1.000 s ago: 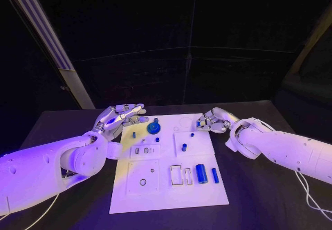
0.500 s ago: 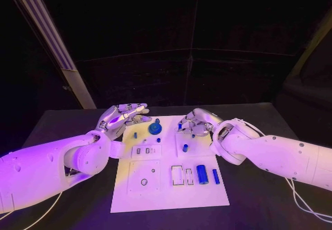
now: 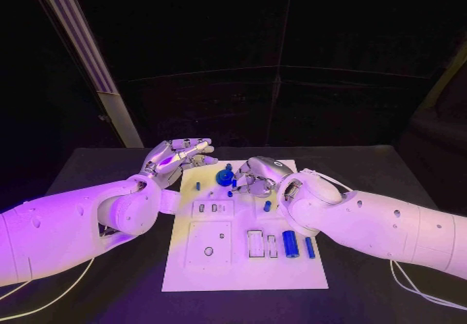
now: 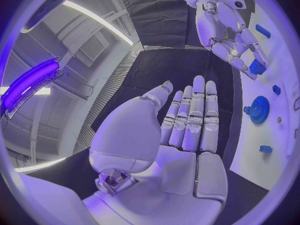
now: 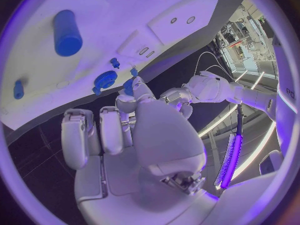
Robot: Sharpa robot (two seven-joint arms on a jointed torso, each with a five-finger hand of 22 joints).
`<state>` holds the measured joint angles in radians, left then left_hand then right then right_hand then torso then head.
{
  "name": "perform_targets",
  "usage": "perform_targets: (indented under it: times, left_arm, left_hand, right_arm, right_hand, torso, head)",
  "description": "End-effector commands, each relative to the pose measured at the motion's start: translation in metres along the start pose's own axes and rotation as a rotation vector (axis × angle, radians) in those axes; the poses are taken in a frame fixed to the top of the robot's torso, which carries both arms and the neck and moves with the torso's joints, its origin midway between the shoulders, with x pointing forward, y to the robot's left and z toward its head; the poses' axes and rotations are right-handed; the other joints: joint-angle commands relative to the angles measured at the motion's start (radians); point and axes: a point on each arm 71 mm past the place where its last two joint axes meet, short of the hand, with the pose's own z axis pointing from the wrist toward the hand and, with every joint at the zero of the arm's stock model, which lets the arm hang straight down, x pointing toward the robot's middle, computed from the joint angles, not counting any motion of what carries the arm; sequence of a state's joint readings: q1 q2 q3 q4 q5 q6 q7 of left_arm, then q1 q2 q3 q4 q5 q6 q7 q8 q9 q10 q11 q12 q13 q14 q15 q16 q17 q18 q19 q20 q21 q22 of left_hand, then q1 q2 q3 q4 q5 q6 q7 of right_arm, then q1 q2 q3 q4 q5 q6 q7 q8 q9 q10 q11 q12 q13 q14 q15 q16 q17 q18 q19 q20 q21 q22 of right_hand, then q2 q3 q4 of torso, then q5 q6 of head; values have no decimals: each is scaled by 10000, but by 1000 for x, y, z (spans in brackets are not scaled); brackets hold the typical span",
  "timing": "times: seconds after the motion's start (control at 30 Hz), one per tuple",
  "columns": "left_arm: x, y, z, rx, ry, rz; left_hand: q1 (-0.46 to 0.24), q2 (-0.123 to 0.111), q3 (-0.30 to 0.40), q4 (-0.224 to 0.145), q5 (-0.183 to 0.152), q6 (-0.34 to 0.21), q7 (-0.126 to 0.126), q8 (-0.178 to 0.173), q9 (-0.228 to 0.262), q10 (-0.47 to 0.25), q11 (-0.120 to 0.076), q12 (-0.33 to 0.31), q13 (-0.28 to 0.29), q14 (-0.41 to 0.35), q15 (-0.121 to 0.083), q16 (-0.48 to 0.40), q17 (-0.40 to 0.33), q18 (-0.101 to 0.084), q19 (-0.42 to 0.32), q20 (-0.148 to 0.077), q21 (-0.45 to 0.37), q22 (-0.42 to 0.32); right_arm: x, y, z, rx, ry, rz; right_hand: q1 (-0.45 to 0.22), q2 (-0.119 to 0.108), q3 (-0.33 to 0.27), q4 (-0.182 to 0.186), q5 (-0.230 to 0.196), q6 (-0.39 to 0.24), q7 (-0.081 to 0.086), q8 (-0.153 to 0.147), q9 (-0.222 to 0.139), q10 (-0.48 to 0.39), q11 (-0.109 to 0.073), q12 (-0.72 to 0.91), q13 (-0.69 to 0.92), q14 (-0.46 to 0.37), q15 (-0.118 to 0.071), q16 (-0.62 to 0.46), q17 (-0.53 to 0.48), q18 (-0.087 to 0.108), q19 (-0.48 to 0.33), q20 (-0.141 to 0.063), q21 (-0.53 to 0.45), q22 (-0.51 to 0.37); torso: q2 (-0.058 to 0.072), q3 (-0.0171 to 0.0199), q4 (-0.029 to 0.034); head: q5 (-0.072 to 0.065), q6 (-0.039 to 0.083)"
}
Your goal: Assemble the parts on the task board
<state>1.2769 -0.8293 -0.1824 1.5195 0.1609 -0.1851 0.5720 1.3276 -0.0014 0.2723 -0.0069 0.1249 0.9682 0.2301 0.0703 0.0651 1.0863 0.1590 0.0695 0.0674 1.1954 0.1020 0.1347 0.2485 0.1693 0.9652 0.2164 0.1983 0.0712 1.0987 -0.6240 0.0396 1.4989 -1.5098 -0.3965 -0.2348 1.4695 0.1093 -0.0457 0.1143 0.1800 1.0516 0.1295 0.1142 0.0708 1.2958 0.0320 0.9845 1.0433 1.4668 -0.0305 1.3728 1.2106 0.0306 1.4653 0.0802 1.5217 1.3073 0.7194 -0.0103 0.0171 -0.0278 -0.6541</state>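
Note:
The white task board (image 3: 243, 270) lies in the middle of the table. My right hand (image 3: 257, 175) hovers over its far end and pinches a small blue part (image 4: 255, 67) at its fingertips, right beside the blue gear (image 3: 225, 177). The same part (image 5: 128, 85) shows by the gear (image 5: 104, 80) in the right wrist view. My left hand (image 3: 181, 157) is held open with straight fingers (image 4: 195, 116) at the board's far left corner, holding nothing. A blue cylinder (image 3: 290, 243) and a thin blue bar (image 3: 310, 247) lie near the board's right edge.
Small blue pegs stand on the board (image 3: 198, 185) (image 3: 266, 206). Empty slots (image 3: 255, 243) and an oval hole (image 3: 208, 251) mark the near half. Black table (image 3: 107, 175) surrounds the board. My left arm (image 3: 59, 229) and right arm (image 3: 389, 223) flank it.
My right hand has moved left across the board's far end, from its right corner to beside the gear, still holding the small blue part. The left hand stays put.

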Motion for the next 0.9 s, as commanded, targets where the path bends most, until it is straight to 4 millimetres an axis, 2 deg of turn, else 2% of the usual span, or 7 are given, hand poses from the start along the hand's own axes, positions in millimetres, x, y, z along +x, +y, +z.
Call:
perform_targets:
  times: [0.03,0.1,0.2,0.23,0.37,0.5,0.9]
  left_arm:
    - [0,-2,0,148,67,-26]
    - [0,-3,0,162,79,-35]
    - [-1,-3,0,172,92,-46]
    - [-1,-3,0,174,94,-48]
    - [-1,-3,0,177,92,-48]
    - [-1,-3,0,175,95,-49]
    - [1,-2,1,128,126,-59]
  left_hand:
    - [-62,-67,76,18,13,-54,-5,-44,-5,-24,57,-37,-8,13,42,-81,20,147,-9,51,-45,-9]
    - [-138,-90,86,40,7,-54,-3,-37,-3,-21,60,-30,-4,20,48,-95,31,147,-10,57,-50,-9]
    - [-191,-112,83,55,2,-55,-2,-33,-1,-19,62,-27,-2,23,52,-105,37,147,-10,61,-54,-10]
    - [-191,-112,83,55,2,-55,-2,-33,-1,-19,62,-27,-2,23,52,-105,37,147,-10,61,-54,-10]
    - [-210,-122,81,59,2,-56,-2,-32,-1,-18,63,-25,-1,26,53,-108,40,147,-11,62,-56,-10]
    - [-210,-122,81,59,2,-56,-2,-32,-1,-18,63,-25,-1,26,53,-108,40,147,-11,62,-56,-10]
    - [-218,-123,89,59,5,-55,-5,-30,0,-16,60,-24,0,28,52,-112,44,148,-10,63,-57,-10]
  right_arm:
    - [6,8,3,-342,129,-945]
    - [10,12,4,-481,189,-1106]
    - [13,16,6,-575,240,-1261]
    - [14,17,6,-604,257,-1329]
    - [17,20,9,-655,398,-1513]
    - [23,24,12,-722,700,-1672]
    - [41,31,16,-932,1277,-1996]
  right_hand:
    - [-59,-58,47,6,-56,171,-112,-17,7,89,-5,111,48,387,-79,19,24,-15,185,-45,5,1456]
    - [-58,-63,49,4,-56,172,-113,-17,7,100,-7,133,67,389,-79,24,32,-15,185,-45,5,1457]
    - [-59,-71,53,2,-53,177,-114,-17,7,106,-8,142,74,392,-80,30,43,-14,183,-45,4,1453]
    - [-59,-71,53,2,-53,177,-114,-17,7,106,-8,142,74,392,-80,30,43,-14,183,-45,4,1453]
    - [-63,-98,59,-2,-51,190,-118,-15,7,114,-11,157,87,397,-82,42,65,-14,181,-47,2,1451]
    - [-77,-125,61,0,-60,201,-118,-15,6,117,-12,162,92,400,-83,49,78,-12,177,-48,0,1446]
    - [-105,-152,66,13,-87,210,-117,-19,4,114,-11,158,90,401,-84,49,79,-10,169,-50,-5,1436]
  torso:
    - [12,11,-41]
    - [15,24,-62]
    - [19,31,-35]
    - [18,25,-10]
    - [10,11,5]
    - [15,10,-30]
    - [9,10,-10]
  head:
    - [55,-39]
    - [87,-51]
    - [96,-77]
    - [98,-88]
    - [126,-115]
    - [195,-112]
    - [268,-190]
